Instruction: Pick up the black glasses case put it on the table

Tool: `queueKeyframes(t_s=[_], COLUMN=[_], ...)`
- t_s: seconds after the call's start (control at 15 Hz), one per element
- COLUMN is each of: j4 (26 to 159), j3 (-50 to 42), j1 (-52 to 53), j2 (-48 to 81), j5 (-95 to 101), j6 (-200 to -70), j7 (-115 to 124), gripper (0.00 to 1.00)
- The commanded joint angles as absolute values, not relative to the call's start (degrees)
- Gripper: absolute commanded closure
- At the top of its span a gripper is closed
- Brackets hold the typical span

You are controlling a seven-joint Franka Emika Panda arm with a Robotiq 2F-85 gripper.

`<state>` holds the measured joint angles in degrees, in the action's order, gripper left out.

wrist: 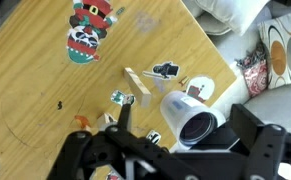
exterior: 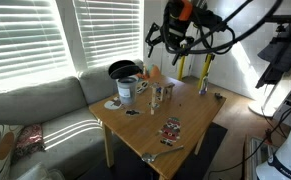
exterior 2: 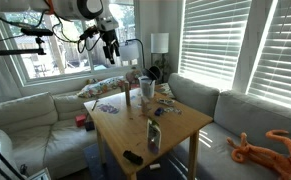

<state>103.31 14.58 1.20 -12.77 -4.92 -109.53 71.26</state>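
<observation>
Gripper (exterior: 173, 42) hangs high above the table (exterior: 195, 115), jaws spread, nothing between them. Case (exterior: 123, 69) rests on top of the cup (exterior: 126, 92), at the corner nearest the sofa (exterior: 45, 105). In the wrist view, the pale cup with its dark round mouth stands out clearly from the black case. Packet (exterior: 171, 128) stands near the table's edge, print too small to read. Cup's blue marking is illegible.

black glasses case (exterior: 122, 69): 1; white cup (exterior: 126, 91): 1; table (exterior: 190, 111): 1; sofa (exterior: 35, 105): 1
</observation>
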Motion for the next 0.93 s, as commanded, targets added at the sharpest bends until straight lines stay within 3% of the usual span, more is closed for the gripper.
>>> queueKeyframes(t_s=[0.0, 0.87], j4=[103.04, 93.33], j3=[12.91, 3.32], j1=[2.68, -1.29], j2=[-12.23, 0.01], j5=[-4.35, -7.06], j6=[-109.55, -116.03], j7=[71.70, 86.91], gripper=[0.00, 0.00])
